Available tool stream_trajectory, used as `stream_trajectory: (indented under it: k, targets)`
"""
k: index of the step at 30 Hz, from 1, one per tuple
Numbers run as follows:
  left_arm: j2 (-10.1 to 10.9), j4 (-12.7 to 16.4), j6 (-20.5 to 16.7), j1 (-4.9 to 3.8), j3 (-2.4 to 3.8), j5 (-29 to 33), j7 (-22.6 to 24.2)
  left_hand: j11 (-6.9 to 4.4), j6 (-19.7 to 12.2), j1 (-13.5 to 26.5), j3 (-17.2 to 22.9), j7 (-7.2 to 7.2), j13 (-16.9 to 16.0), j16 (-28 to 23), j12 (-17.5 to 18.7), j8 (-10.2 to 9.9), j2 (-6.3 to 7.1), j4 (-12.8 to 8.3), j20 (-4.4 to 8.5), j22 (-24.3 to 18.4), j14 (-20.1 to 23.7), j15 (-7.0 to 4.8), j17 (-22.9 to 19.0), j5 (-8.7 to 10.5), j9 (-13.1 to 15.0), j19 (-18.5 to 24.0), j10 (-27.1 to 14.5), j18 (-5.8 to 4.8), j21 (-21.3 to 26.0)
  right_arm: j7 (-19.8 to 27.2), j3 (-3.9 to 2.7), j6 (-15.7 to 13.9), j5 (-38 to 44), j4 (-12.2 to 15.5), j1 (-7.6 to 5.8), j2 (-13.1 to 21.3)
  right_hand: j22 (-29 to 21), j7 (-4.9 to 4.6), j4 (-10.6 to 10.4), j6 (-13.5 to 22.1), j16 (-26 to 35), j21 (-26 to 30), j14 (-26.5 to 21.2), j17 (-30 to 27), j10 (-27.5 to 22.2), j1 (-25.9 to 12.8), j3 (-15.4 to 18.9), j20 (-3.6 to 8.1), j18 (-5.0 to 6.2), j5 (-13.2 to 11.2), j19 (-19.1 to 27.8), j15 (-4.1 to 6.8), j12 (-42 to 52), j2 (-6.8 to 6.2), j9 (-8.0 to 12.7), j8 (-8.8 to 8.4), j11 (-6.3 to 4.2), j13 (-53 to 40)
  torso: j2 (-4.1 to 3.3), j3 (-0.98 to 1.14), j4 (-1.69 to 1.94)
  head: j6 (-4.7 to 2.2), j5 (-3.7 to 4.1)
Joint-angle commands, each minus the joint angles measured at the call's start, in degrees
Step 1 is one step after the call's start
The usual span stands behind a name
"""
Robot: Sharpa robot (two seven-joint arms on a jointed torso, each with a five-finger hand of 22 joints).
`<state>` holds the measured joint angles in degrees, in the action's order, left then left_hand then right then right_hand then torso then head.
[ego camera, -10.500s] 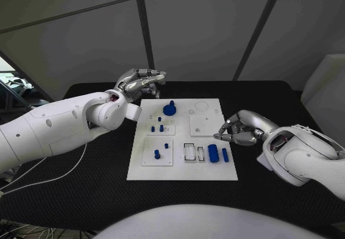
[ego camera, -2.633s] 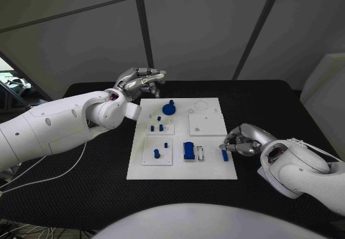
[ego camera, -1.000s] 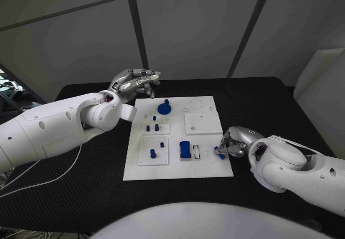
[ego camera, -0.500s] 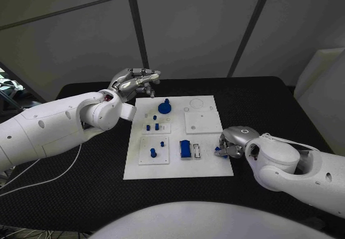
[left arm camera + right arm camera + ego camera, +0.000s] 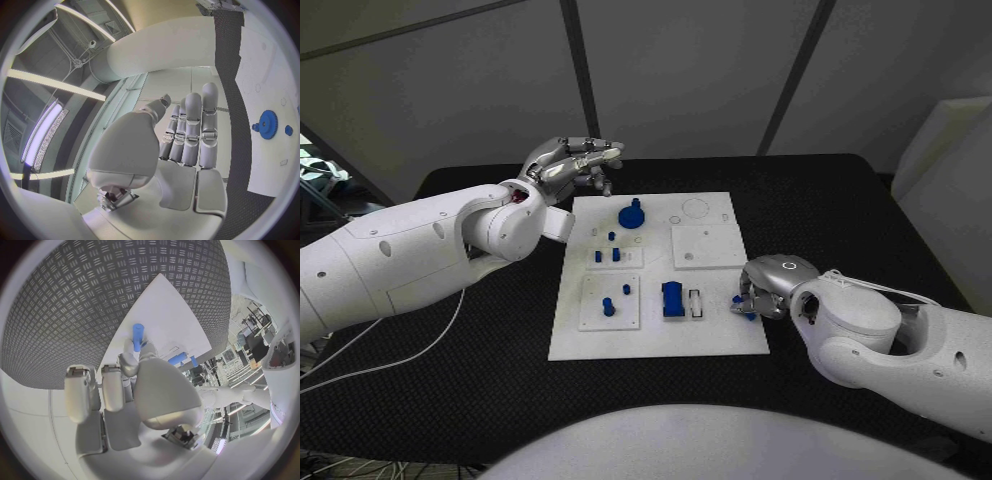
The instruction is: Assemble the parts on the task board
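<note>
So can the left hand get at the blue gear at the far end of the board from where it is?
Probably yes: the left hand hovers open just beyond the task board's far edge, close to the blue gear, with nothing between them.

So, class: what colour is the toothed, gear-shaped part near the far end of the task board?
Blue: the gear-shaped part shows best in the left wrist view.

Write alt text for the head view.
The right hand reaches down onto a thin blue rod at the right edge of the white task board on a black table. The left hand hovers past the board's far left corner.
</note>
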<state>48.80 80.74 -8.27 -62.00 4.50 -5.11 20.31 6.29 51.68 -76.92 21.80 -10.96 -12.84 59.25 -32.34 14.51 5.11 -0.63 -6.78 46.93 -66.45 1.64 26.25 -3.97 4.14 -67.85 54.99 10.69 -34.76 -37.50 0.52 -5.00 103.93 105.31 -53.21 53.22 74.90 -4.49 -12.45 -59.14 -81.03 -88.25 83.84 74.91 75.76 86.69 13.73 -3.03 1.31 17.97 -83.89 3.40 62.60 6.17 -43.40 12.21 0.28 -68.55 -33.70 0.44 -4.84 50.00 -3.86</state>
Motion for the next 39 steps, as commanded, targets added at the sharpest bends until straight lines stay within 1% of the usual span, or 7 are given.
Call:
stream_trajectory:
  k: [1, 8, 13, 19, 23, 26, 39]
  targets:
    - [0.0, 0.0, 0.5, -0.08, 0.05, 0.2, 0.1, -0.04, -0.3, -0.3, -0.4, 0.03, 0.1, 0.2, -0.3, 0.3, -0.25, 0.0, -0.29, -0.1, 0.5, 0.00, -0.1, -0.21, 0.0, -0.1, -0.3, -0.23, 0.2, -1.9, 0.81, -3.2, -10.4, -0.5, 0.86, 0.6, 13.4, 0.00, 4.9, -0.6, -0.2, -0.2, 3.3, 0.5, 0.6, 1.0, -6.0, 0.58, -0.80, 1.3, -5.0, 0.53, 0.3, 0.62, 20.3, 0.17, -0.40, -0.2, -0.02, 0.06, -0.07, 0.00, -0.15]
    - [-0.2, 0.0, 0.4, -0.08, 0.05, 0.2, 0.1, -0.05, -0.3, -0.4, -0.4, 0.04, 0.1, 0.3, -0.3, 0.4, -0.29, 0.0, -0.29, -0.1, 0.6, -0.01, -0.1, -0.23, 0.0, -0.1, -0.3, -0.22, 0.2, -1.3, 0.72, -14.1, -23.4, 0.9, 0.82, 1.5, 13.5, -0.20, 5.9, -0.8, -0.1, -0.3, 3.3, 0.5, 0.7, 0.5, -11.6, 0.69, -0.82, 3.4, -5.0, 0.40, -0.1, -1.52, 20.4, -0.46, -0.26, -0.1, -0.02, -0.05, 0.10, -0.20, -0.13]
    - [-0.2, 0.0, 0.5, -0.08, 0.05, 0.2, 0.0, -0.06, -0.3, -0.5, -0.4, 0.04, 0.1, 0.3, -0.3, 0.4, -0.33, 0.0, -0.28, -0.1, 0.6, -0.01, -0.1, -0.24, 0.0, -0.1, -0.4, -0.22, 0.2, -0.2, 0.61, -18.9, -27.5, 1.7, 0.79, 1.6, 13.5, -0.36, 6.1, -0.8, 0.0, -0.2, 3.3, 0.6, 0.7, -1.4, -16.2, 0.48, -0.80, 3.1, -5.0, 0.35, -0.4, -3.72, 20.5, -0.94, -0.09, 0.0, -0.05, -0.04, 0.02, -0.02, -0.19]
    - [-0.2, 0.1, 0.7, -0.08, 0.05, 0.2, -0.2, -0.06, -0.4, -0.5, -0.4, 0.04, 0.1, 0.3, -0.3, 0.4, -0.36, 0.0, -0.28, -0.1, 0.6, -0.02, -0.1, -0.25, 0.0, -0.1, -0.4, -0.22, 0.2, 1.2, 0.49, -23.6, -30.0, 2.5, 0.76, 1.0, 13.5, -0.45, 5.9, -0.8, 0.0, -0.3, 3.3, 0.7, 0.8, -3.3, -18.6, 0.39, -0.82, 2.3, -5.0, 0.25, -0.1, -5.20, 20.6, -1.27, -0.01, -0.2, -0.07, -0.06, 0.02, 0.00, -0.18]
    - [-0.2, 0.2, 0.7, -0.08, 0.05, 0.2, -0.2, -0.06, -0.4, -0.5, -0.4, 0.04, 0.1, 0.3, -0.3, 0.4, -0.36, 0.0, -0.28, -0.1, 0.6, -0.02, -0.1, -0.25, 0.0, -0.1, -0.4, -0.22, 0.2, 1.7, 0.43, -24.8, -30.4, 2.6, 0.73, 0.3, 13.5, -0.46, 5.9, -0.8, 0.0, -0.3, 3.4, 0.7, 1.0, -3.8, -19.7, 0.38, -0.82, 2.2, -5.1, 0.25, 0.1, -5.77, 20.6, -1.34, -0.01, -0.4, -0.07, -0.07, -0.01, -0.05, -0.26]
    - [-0.1, 0.2, 0.7, -0.09, 0.05, 0.2, -0.2, -0.06, -0.4, -0.5, -0.4, 0.04, 0.1, 0.3, -0.3, 0.4, -0.38, 0.0, -0.28, -0.1, 0.6, -0.02, -0.1, -0.25, 0.0, -0.1, -0.4, -0.22, 0.2, 1.7, 0.41, -24.6, -30.6, 2.3, 0.71, -0.4, 13.5, -0.56, 6.0, -0.9, 0.0, -0.3, 3.4, 0.7, 1.1, -5.4, -22.6, 0.36, -0.82, 2.1, -5.1, 0.20, 0.4, -7.14, 20.6, -1.47, 0.04, -0.7, -0.10, -0.03, 0.01, -0.06, -0.28]
    - [-0.1, 0.3, 0.8, -0.10, 0.05, 0.2, -0.2, -0.06, -0.4, -0.5, -0.4, 0.04, 0.1, 0.3, -0.3, 0.4, -0.38, 0.0, -0.28, -0.1, 0.6, -0.02, -0.1, -0.25, 0.0, -0.1, -0.4, -0.22, 0.2, 1.6, 0.35, -24.5, -31.4, 0.5, 0.65, -3.5, 13.6, -0.48, 6.2, -1.2, 0.0, -0.3, 3.4, 0.8, 1.2, -7.2, -25.7, 0.33, -0.83, 2.0, -5.1, 0.20, 0.6, -8.38, 20.3, -1.41, 0.03, -0.9, -0.10, 0.00, 0.07, -0.08, -0.65]
